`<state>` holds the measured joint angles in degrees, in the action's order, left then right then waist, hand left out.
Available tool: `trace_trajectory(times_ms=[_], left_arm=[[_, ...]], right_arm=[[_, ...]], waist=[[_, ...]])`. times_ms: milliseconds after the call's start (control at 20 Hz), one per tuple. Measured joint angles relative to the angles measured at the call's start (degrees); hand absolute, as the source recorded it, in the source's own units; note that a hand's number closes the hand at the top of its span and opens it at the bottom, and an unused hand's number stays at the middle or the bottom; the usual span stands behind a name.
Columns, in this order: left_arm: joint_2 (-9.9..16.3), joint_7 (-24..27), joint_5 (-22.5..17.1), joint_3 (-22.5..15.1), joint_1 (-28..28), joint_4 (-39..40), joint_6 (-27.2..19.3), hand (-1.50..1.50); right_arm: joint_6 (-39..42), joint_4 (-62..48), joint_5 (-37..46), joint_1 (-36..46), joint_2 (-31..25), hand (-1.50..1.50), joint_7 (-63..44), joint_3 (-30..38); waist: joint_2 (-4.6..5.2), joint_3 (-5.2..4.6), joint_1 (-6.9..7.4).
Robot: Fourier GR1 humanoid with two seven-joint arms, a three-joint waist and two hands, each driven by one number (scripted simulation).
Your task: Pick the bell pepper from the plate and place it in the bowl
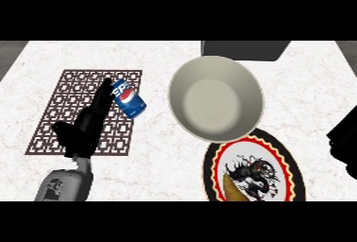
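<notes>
Left hand [82, 127] open, right hand [345, 142] cropped — plate [293, 165] cut off

Lighting: even, bright, diffuse. Bowl [216, 98] interior softly shaded toward 9 o'clock. No glare. Plate [286, 156] pattern blurred; edges soft overall.

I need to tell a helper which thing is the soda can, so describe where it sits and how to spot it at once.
Start at the dark patterned placemat on the left side of the white counter. At the mat's right edge lies the blue can, just beside the fingertips of the left hand. Unlike the plain cream bowl and red-rimmed plate to its right, it is small, blue, and printed with white lettering.
</notes>
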<state>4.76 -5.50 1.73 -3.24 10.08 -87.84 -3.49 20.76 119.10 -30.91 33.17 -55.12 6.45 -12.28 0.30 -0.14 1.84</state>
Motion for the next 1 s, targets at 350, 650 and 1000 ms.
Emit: trace_trajectory(times_ms=[350,650,1000], left_arm=[[-1.2,-0.5,0.8,-1.2,-0.4,-0.6,-0.5,0.0],[-1.6,1.0,1.2,-0.8,-0.6,0.5,-1.0,0.0],[-1.4,1.2,1.1,-0.7,-1.3,0.1,-0.3,0.0]], right_arm=[[-2.3,-14.3,19.0,10.8,11.6,1.5,1.3,-8.7],[-6.7,-29.8,33.4,14.9,22.9,1.5,7.5,-14.4],[-7.8,-49.9,43.8,18.7,30.6,1.5,17.7,-16.6]], waist=[[0.1,0.04,0.4],[0.14,0.08,0.06],[0.15,0.11,-0.11]])
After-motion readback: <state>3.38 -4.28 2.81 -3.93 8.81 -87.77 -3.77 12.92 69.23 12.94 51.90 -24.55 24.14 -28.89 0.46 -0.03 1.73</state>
